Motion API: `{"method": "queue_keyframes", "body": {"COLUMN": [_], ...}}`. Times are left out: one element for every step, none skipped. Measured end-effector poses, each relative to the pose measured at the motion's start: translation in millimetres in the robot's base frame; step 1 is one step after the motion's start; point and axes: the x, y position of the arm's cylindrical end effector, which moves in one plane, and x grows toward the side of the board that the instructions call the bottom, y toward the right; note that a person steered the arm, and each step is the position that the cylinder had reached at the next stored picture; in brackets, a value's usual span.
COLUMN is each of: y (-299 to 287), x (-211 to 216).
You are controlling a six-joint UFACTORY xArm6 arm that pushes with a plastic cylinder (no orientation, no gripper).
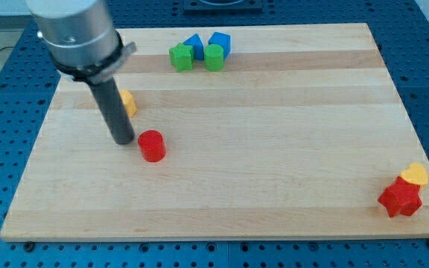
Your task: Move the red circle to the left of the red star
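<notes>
Item: small red circle block [152, 145], left of centre on pale wooden counter [274, 179]; red star block [400, 199] at lower right. Likely light, rigid, slides readily. My tip [123, 140], holding nothing, sits just beside its left; push there.

Rod upright, my tip [123, 141] on board.

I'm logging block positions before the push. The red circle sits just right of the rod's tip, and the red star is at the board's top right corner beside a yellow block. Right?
Not quite. The camera view shows the red star at the bottom right corner, beside the yellow block. The red circle does sit just right of my tip.
</notes>
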Motion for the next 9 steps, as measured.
{"method": "queue_keyframes", "body": {"y": [97.8,141.8,73.8,28.8,75.1,149.6,206.4,200.4,149.8], "x": [27.2,32.9,32.9,40.4,41.9,42.8,49.6,40.3,36.3]}}
